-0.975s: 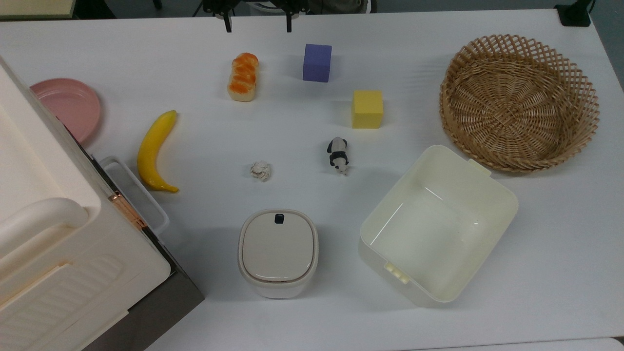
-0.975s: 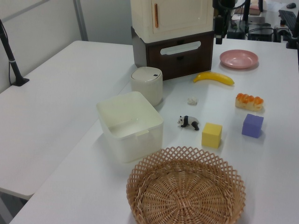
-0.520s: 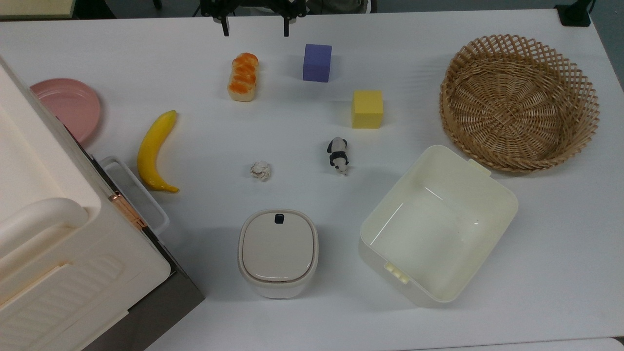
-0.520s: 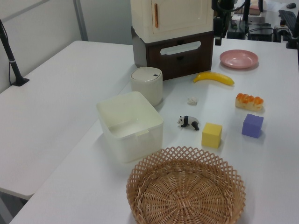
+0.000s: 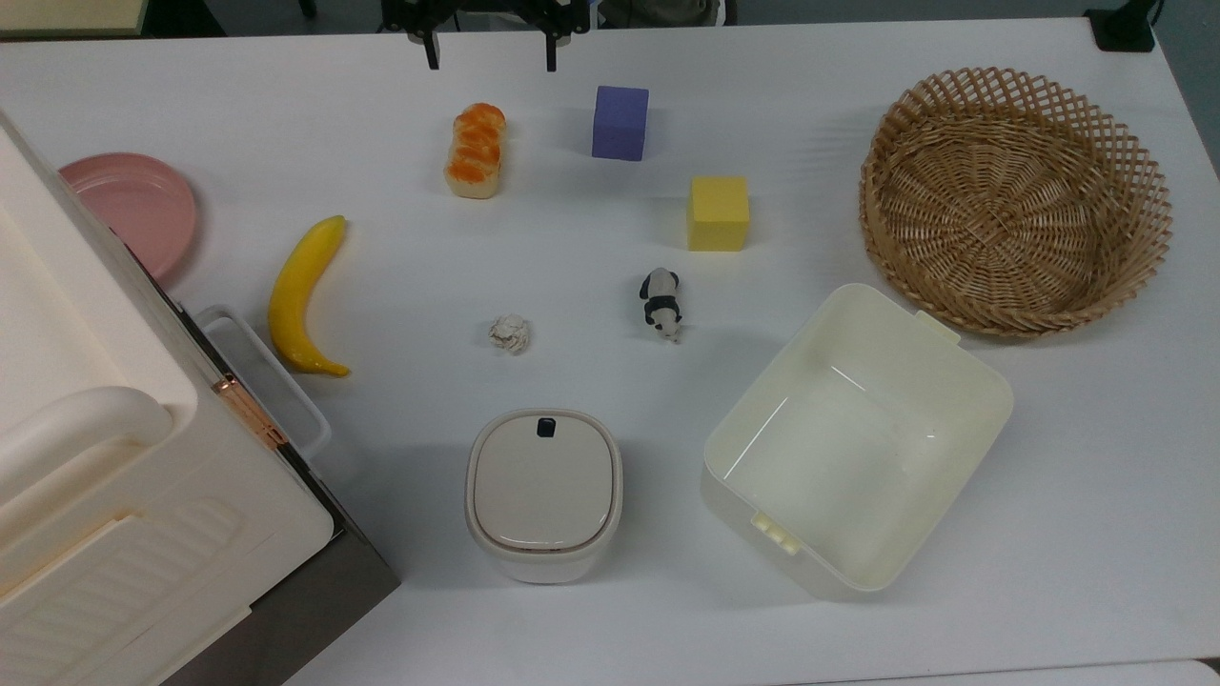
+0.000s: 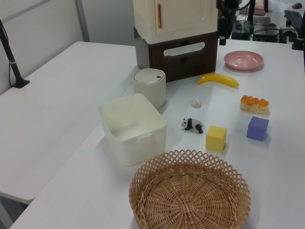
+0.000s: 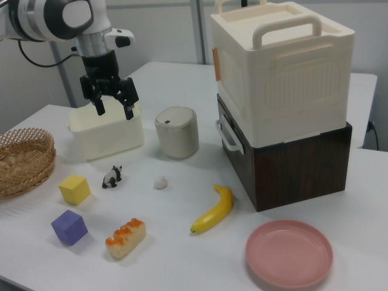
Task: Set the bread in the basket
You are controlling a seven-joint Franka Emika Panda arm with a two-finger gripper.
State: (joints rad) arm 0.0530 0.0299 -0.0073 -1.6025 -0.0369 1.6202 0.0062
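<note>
Even, bright overhead light fills all three views. The white bench (image 5: 610,610) is nearly washed out in the top view, with soft, short shadows beside each object. Thin glare streaks cross the tub (image 5: 858,443) floor. The top view looks slightly soft.

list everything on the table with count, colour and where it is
bread: 1, orange-brown top, cream sides, top view's upper centre
basket: 1, tan wicker, top view's upper right
banana: 1, yellow, left of centre
purple cube: 1, right of bread
yellow cube: 1, centre
panda figure: 1, black-white, centre
paper ball: 1, white, centre
tub: 1, cream, below basket
lidded bin: 1, cream, lower centre
plate: 1, pink, left
storage box: 1, cream, stacked on a brown box
gripper: 1, black, open, above table
</note>
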